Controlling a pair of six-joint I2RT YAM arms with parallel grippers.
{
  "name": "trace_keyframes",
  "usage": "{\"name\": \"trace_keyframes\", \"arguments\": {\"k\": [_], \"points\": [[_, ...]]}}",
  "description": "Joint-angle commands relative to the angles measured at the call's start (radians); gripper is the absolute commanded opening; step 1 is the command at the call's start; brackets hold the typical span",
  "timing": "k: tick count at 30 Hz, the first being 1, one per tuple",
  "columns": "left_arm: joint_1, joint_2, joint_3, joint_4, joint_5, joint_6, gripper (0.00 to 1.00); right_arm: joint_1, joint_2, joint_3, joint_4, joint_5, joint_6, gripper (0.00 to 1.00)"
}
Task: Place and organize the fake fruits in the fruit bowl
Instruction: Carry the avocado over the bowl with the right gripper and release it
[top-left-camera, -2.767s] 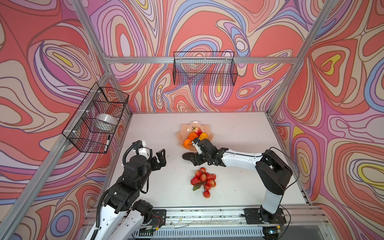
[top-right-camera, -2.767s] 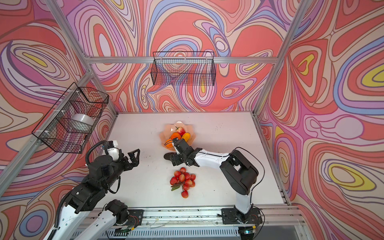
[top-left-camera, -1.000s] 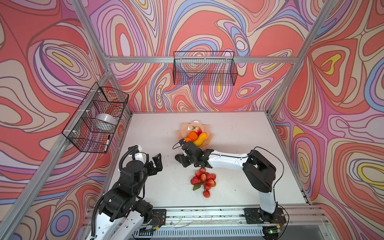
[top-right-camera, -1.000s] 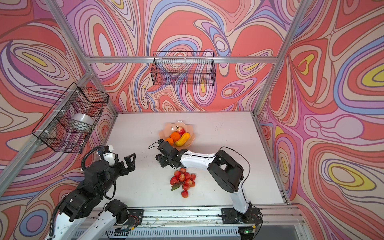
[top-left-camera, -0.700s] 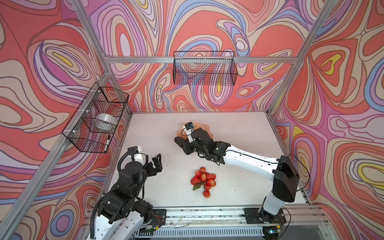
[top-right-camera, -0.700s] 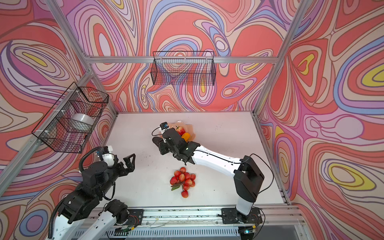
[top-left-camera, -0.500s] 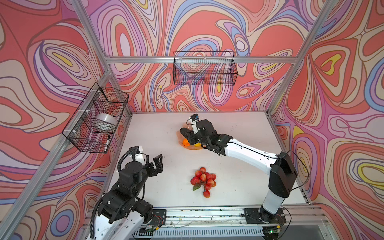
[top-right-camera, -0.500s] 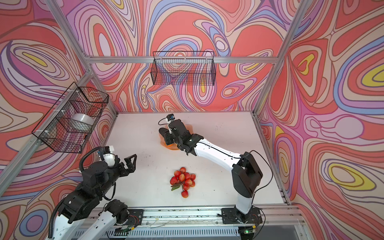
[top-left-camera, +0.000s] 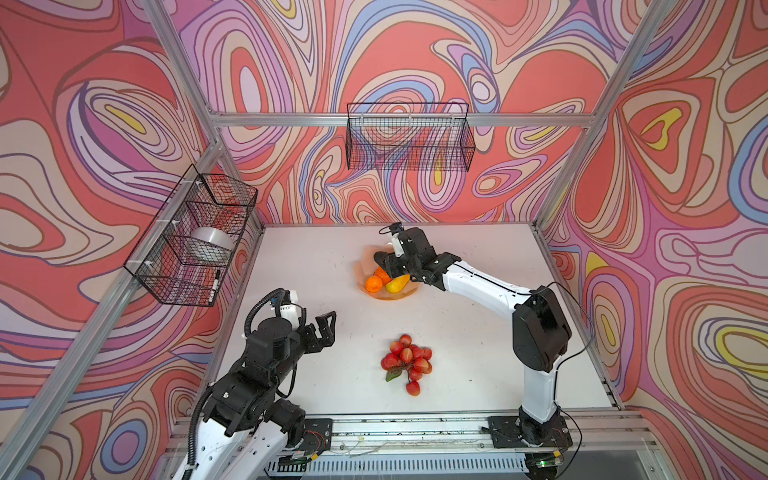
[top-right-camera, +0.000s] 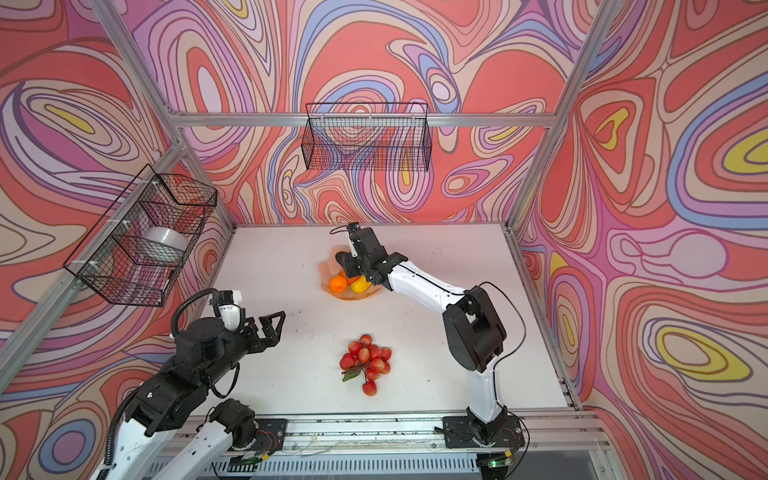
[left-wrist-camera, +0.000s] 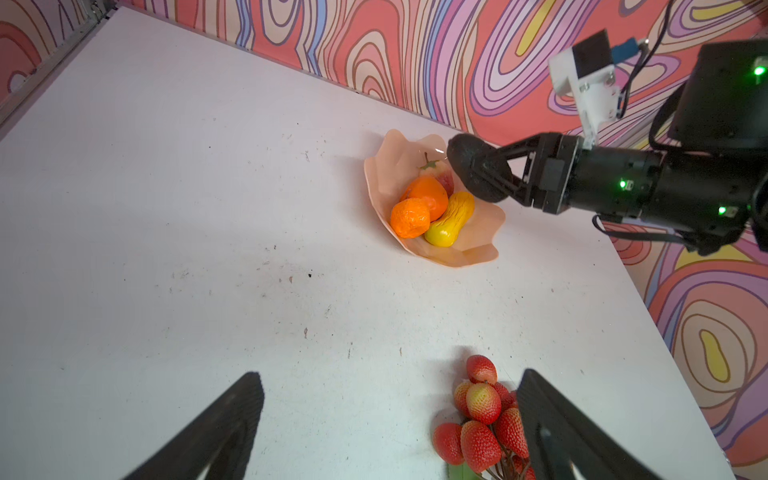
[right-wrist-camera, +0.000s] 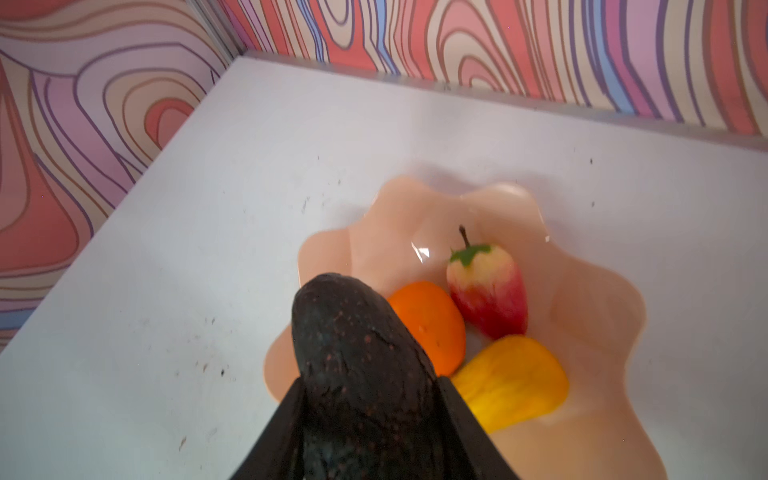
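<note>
Seen in both top views, the left claw hangs over the 9 o'clock side of the white tabletop, its jaws spread wide with nothing between them; the right claw is out at 12 o'clock, clamped on the dark avocado above the 11 o'clock side of the fruit bowl. The bunch of red berries lies on the tabletop at 6 o'clock, well apart from the bowl; inside the bowl sit the larger orange, the yellow-orange elongated fruit, the red-yellow apple and the smaller orange, all packed close together.
</note>
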Motion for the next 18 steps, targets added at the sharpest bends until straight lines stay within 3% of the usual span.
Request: {"name": "trace_keyframes", "arguments": {"k": [1, 8, 18], "points": [[0.007, 0.014, -0.015, 0.026, 0.042, -0.021, 0.96, -0.022, 0.077, 0.090, -0.063, 0.011, -0.033, 0.25], [0.007, 0.011, -0.051, 0.047, 0.122, -0.046, 0.94, -0.081, 0.032, -0.017, -0.044, 0.076, 0.073, 0.26], [0.007, 0.027, -0.124, 0.103, 0.232, -0.107, 0.92, -0.127, -0.018, -0.122, -0.021, 0.036, 0.046, 0.25]]}}
